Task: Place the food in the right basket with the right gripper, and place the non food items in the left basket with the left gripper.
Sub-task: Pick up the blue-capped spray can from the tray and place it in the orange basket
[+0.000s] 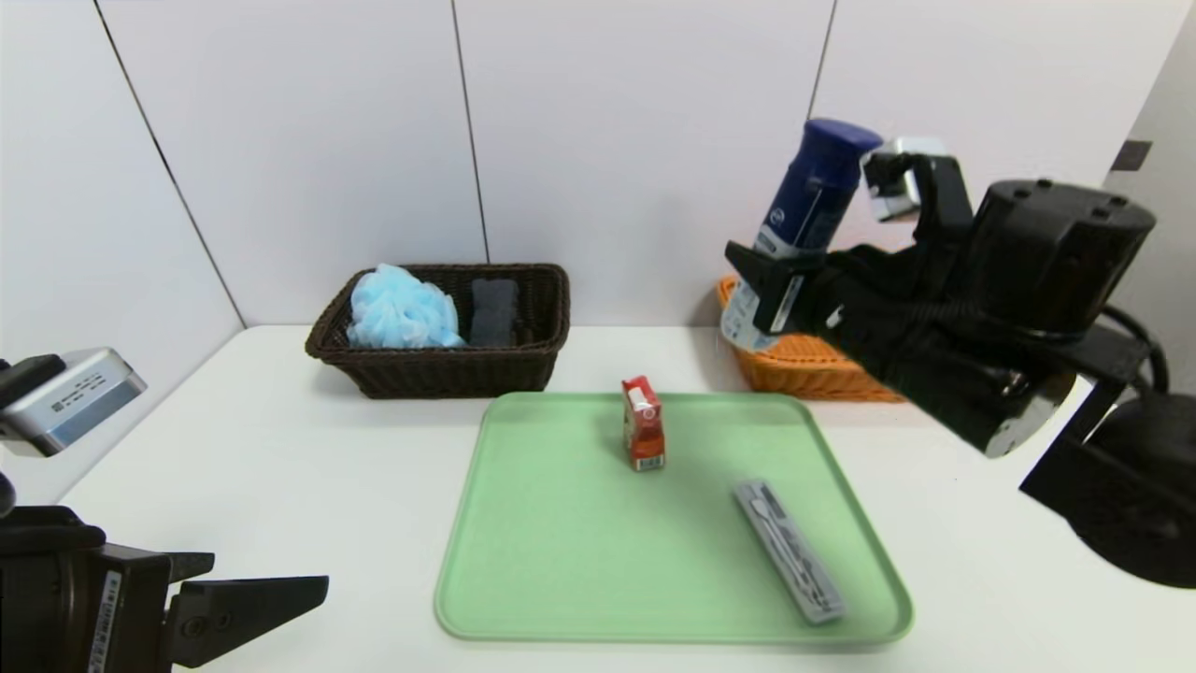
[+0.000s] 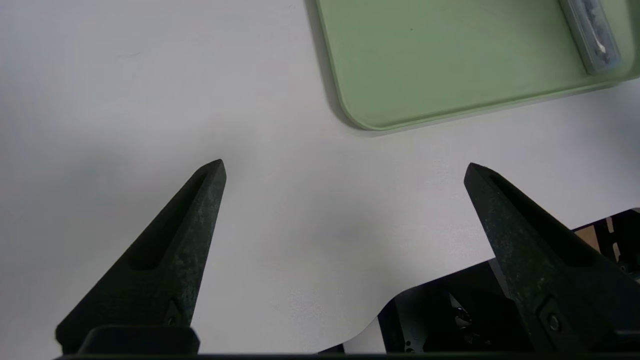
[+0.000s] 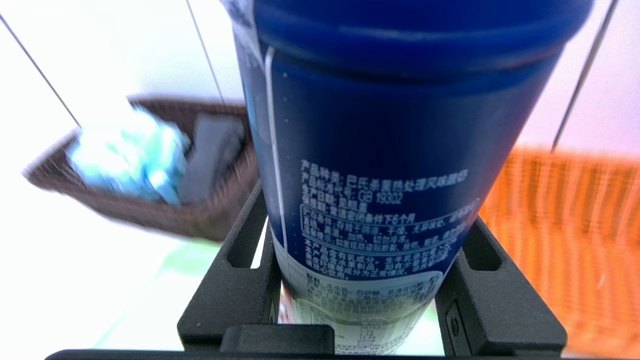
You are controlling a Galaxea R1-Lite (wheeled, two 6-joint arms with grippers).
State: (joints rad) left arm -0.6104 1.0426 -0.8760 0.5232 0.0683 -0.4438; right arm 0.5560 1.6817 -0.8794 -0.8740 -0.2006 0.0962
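My right gripper [image 1: 771, 290] is shut on a dark blue drink bottle [image 1: 813, 201], which it holds tilted in the air in front of the orange right basket [image 1: 813, 369]. In the right wrist view the bottle [image 3: 400, 150] fills the gap between the black fingers [image 3: 240, 280]. A small red carton [image 1: 643, 422] stands on the green tray [image 1: 561, 542], and a flat grey packet [image 1: 790, 550] lies near the tray's right front. My left gripper [image 1: 271, 572] hangs open and empty over bare table at the front left.
The dark brown left basket [image 1: 439, 369] at the back holds a blue bath puff [image 1: 402, 308] and a dark grey sponge [image 1: 492, 311]. A white wall rises right behind both baskets. In the left wrist view the tray corner [image 2: 360, 115] and the table's front edge show.
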